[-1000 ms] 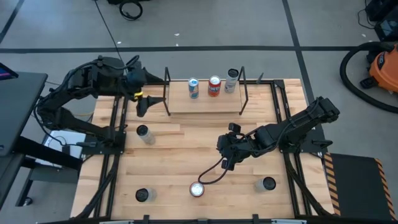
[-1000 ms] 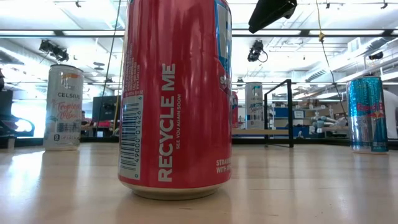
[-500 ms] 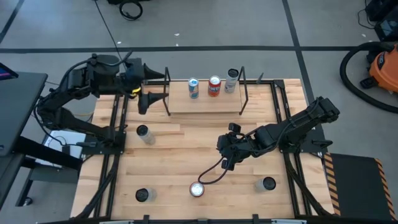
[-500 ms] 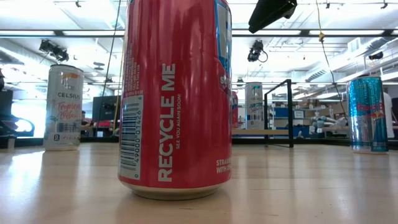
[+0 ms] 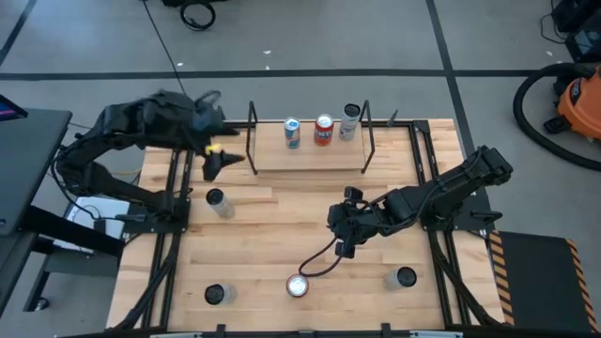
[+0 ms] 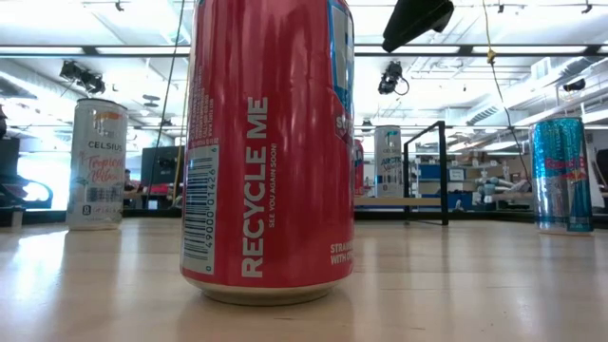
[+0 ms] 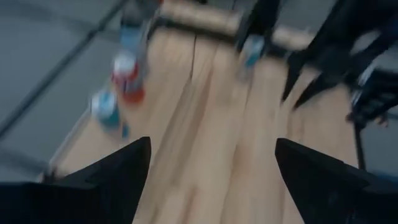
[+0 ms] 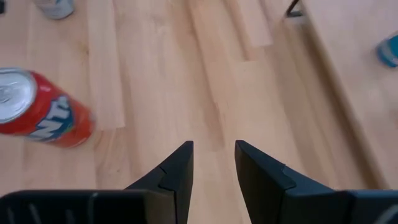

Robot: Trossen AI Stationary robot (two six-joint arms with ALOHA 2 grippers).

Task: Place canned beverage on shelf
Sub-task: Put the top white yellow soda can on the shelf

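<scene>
The shelf [image 5: 310,158], a light-wood board between black rod uprights, stands at the table's far edge. On it stand three cans: blue-white [image 5: 292,132], red [image 5: 324,130] and white [image 5: 350,120]. A red can [image 5: 298,284] stands upright on the table near the front edge and fills the low view [image 6: 271,152]. My right gripper [image 5: 340,246] hovers above the table's middle, behind that can, narrowly open and empty [image 8: 214,152]. My left gripper [image 5: 223,161] hangs wide open and empty [image 7: 211,155] beside the shelf's left uprights.
Three more cans stand on the table: one at the left [image 5: 217,200], one at the near left [image 5: 217,294] and one at the near right [image 5: 404,278]. A dark cable [image 5: 324,261] loops below my right gripper. Bare wood lies between the shelf and the near cans.
My left gripper has turned at the wrist beside the shelf's left end: it swung up to point level at the uprights, then rolled and tipped downward again, staying wide open. The cans have not moved.
</scene>
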